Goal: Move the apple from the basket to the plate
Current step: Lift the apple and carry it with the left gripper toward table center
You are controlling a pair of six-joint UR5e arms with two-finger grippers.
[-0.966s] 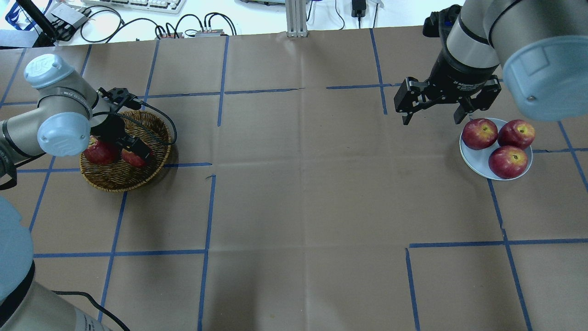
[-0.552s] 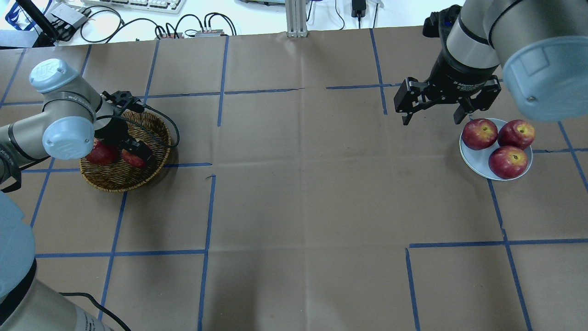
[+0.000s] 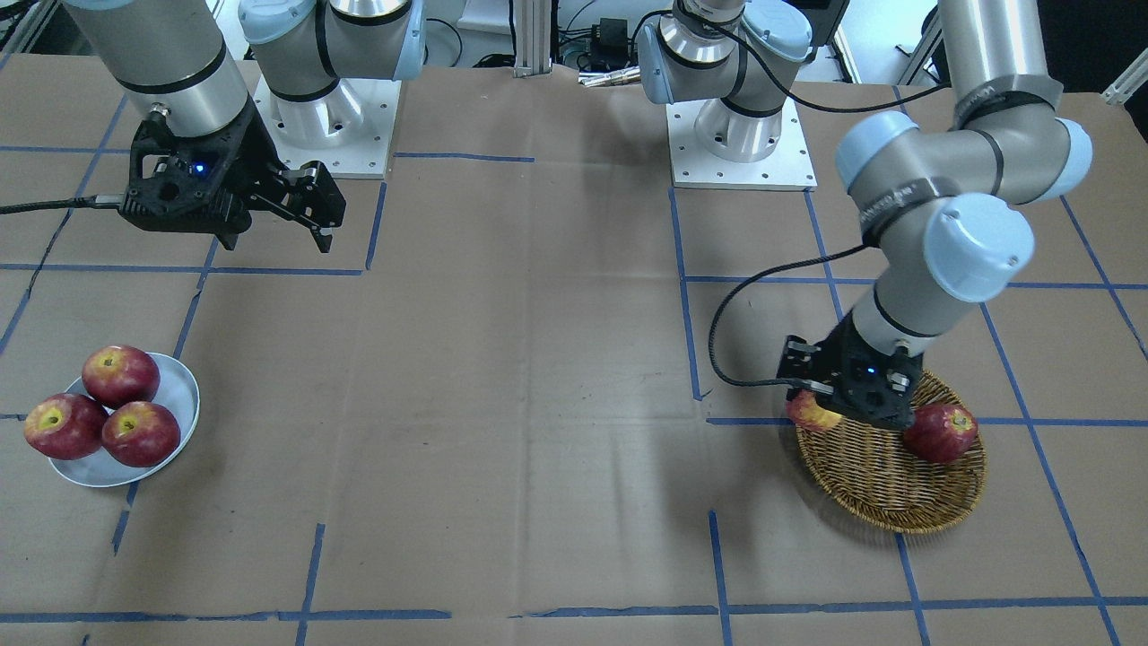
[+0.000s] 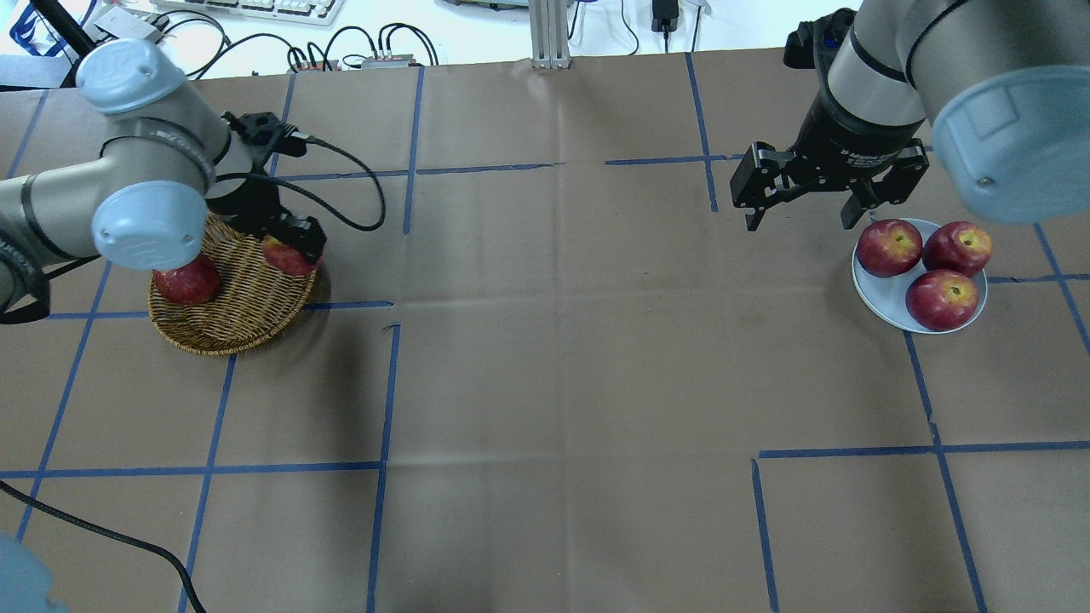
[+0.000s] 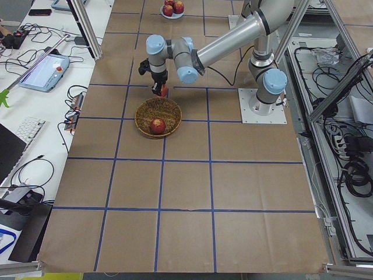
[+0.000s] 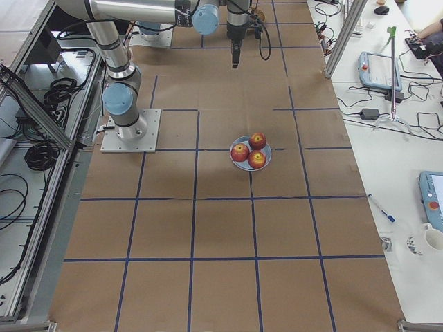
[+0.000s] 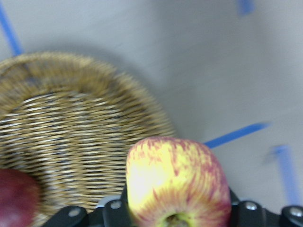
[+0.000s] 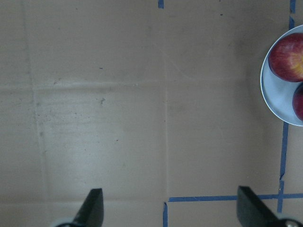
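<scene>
Wicker basket (image 4: 230, 317) holds a dark apple (image 4: 187, 282); left pincer (image 4: 289, 253) grasps streaked apple (image 7: 173, 184); right pincer (image 4: 800, 223) released near plate (image 4: 880, 295).

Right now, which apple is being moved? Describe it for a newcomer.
Find the wicker basket on the robot's left side. Over its rim, the left gripper has its jaws shut on the apple. It is streaked yellow-orange, unlike the dark red apple lying in the basket.

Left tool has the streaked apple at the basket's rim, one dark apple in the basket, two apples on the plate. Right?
No: the plate holds three apples, not two; the overhead view shows it. The left tool does grip the streaked apple at the basket rim, one dark apple inside.
</scene>
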